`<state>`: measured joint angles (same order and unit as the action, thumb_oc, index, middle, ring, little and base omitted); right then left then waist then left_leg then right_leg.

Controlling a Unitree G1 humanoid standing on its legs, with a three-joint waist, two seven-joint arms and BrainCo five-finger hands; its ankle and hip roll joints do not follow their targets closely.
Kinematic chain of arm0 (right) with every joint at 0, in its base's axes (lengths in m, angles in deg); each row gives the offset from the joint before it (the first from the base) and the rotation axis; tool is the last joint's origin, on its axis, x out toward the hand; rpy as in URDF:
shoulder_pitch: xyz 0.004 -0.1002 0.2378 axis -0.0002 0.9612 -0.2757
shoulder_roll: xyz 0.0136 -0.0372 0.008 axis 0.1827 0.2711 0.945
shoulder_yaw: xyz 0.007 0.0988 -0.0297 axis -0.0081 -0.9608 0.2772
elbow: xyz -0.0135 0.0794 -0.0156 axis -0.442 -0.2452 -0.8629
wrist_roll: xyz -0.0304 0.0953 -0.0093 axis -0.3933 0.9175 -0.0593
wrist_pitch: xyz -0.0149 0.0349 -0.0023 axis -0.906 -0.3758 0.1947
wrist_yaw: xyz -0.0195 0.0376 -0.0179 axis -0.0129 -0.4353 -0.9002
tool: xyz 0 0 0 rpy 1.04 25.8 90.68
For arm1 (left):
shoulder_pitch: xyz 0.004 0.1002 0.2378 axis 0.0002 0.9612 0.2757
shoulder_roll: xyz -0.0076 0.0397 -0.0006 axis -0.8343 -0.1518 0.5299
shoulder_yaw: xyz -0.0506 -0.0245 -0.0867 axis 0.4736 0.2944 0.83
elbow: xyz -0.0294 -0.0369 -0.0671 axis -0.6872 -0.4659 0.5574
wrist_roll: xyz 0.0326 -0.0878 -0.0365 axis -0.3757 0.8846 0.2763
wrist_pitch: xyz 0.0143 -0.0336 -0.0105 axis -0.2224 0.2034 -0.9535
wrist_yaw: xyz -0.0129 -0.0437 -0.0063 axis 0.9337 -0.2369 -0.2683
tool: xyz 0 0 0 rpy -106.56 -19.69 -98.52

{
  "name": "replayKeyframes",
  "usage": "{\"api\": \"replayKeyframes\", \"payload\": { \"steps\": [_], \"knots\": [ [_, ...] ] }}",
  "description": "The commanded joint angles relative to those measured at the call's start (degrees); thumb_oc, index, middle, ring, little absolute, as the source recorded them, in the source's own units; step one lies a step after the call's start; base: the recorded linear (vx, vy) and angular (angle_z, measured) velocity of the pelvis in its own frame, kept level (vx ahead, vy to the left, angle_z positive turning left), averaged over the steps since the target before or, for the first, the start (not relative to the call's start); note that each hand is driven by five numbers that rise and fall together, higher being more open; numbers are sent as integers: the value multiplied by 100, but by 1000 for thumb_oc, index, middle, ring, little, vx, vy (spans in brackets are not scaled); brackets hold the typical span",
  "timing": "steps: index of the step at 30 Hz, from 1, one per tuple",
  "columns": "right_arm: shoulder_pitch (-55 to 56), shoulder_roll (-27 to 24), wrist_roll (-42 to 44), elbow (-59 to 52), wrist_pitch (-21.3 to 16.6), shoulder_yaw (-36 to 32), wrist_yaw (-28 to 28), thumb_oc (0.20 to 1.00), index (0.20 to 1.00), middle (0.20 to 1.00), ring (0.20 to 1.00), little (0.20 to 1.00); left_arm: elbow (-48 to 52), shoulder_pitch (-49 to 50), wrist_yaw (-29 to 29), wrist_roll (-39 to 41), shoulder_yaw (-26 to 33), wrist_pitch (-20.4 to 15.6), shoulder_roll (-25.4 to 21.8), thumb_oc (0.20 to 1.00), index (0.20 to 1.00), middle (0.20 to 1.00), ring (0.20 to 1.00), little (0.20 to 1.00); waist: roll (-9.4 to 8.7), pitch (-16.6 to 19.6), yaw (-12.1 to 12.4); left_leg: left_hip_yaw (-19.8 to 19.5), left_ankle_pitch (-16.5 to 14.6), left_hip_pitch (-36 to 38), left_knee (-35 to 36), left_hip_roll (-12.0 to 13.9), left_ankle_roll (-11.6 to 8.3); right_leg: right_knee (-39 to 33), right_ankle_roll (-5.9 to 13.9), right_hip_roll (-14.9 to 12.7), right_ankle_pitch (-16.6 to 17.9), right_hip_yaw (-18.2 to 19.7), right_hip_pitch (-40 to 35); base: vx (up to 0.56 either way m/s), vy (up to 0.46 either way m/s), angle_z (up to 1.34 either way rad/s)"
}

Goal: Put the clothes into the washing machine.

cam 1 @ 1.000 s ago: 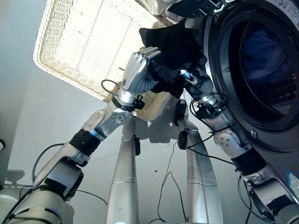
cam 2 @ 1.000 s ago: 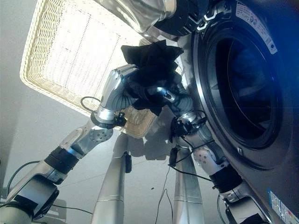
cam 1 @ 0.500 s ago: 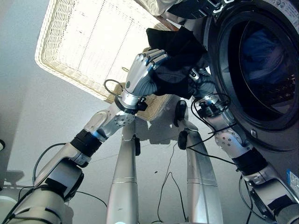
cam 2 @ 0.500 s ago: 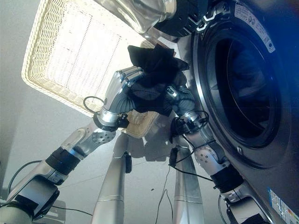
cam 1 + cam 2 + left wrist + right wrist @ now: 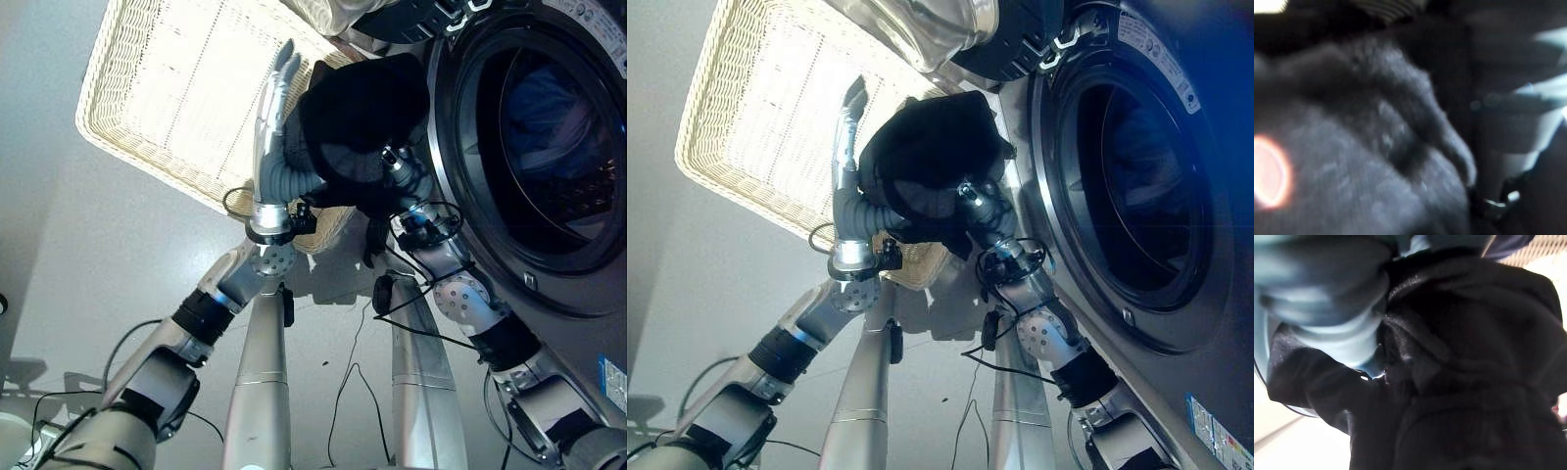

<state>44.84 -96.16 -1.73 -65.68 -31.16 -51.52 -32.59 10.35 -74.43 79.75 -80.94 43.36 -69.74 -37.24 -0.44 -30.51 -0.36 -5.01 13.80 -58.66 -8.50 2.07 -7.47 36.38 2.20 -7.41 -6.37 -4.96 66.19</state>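
Note:
A bunched black garment [image 5: 362, 117] hangs in the air between my two hands, just left of the washing machine's round opening [image 5: 460, 196]. My left hand [image 5: 274, 127] stands upright with straight fingers standing clear of the garment's left side. My right hand [image 5: 396, 166] is under the garment, and the cloth hides its fingers. Black fabric [image 5: 1474, 372] lies close in front of the right wrist view, and fuzzy black cloth [image 5: 1352, 161] in the left wrist view. Blue clothing [image 5: 539, 108] lies inside the drum.
A pale wicker basket [image 5: 167, 98] sits on the grey floor to the left, behind my left hand. The machine's open glass door [image 5: 921, 29] hangs above the garment. The dark front ring of the machine [image 5: 1087, 284] is to the right.
My left hand's fingers have straightened and risen beside the garment. The garment has been bunched up more. My left hand has swung more upright.

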Motion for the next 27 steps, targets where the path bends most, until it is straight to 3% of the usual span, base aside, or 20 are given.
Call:
{"api": "replayKeyframes", "payload": {
  "steps": [1,10,16,21,27],
  "knots": [
    [20,181,315,-578,-355,-227,-121,200,200,200,200,200,464,-158,-123,1,221,-122,69,1000,1000,1000,1000,1000,-35,72,44,254,-666,-6,-737,-505,271,-1649,639,249,1376,-314,-490,0,0,0],
    [99,127,918,-481,-1345,-915,-203,200,200,200,200,200,169,-164,-762,272,349,79,-261,1000,1000,1000,1000,1000,-18,72,11,299,-693,26,-783,-456,257,-1565,648,231,1355,-299,-504,0,0,0],
    [69,102,912,-411,-1822,-1261,138,200,200,200,200,200,-4,-254,-1241,391,276,-3,-427,1000,1000,1000,1000,1000,-6,72,-25,340,-719,11,-821,-428,245,-1562,653,220,1362,-278,-497,0,0,0],
    [-14,4,815,-170,-1718,-1436,496,200,200,200,200,200,-236,-341,-1258,520,251,-135,-535,1000,1000,1000,1000,1000,16,72,-34,368,-728,16,-834,-404,240,-1539,651,215,1367,-264,-486,0,0,0],
    [-160,-93,998,1107,-968,-1463,952,200,200,200,200,200,-1046,-355,-78,1015,458,-589,-403,1000,1000,1000,1000,1000,69,72,-16,376,-736,8,-878,-393,210,-1489,619,238,1347,-235,-462,0,5,0]
  ]
}}
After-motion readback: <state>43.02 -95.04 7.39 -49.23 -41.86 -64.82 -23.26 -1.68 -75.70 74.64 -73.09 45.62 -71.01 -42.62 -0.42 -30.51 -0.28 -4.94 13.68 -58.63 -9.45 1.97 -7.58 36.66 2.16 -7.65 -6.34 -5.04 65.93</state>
